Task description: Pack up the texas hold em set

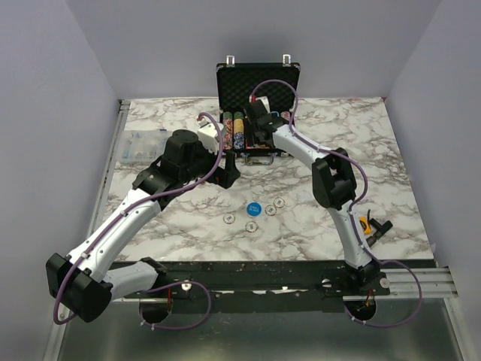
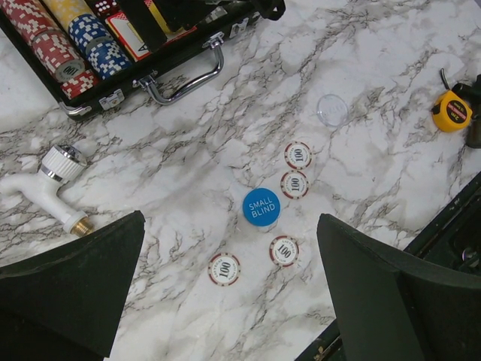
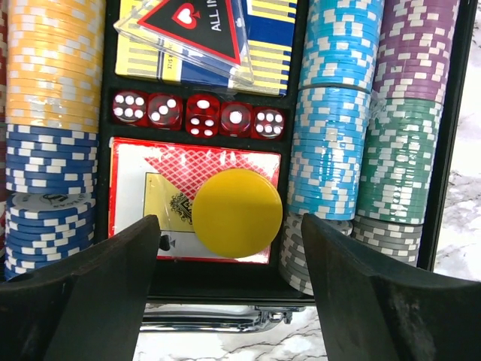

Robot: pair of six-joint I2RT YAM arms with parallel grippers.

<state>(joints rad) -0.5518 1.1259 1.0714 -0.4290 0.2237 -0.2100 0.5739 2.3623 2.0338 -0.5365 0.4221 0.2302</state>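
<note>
Spread and empty, the right jaws are flanking the round yellow plastic disc (image 3: 237, 213) lying stowed on the red card box (image 3: 188, 162) in the small black briefcase (image 1: 233, 83). The left jaws are gaping empty over the round blue disc (image 2: 261, 207) on the marble counter (image 2: 376, 113), probably next.

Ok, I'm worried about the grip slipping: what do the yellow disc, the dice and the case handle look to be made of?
Yellow disc: probably plastic, with a smooth matte finish, even colour and no glare.
Dice: translucent red plastic, glossy; light shows through them.
Case handle: likely chromed metal, judging by its bright mirror-like highlights.
</note>
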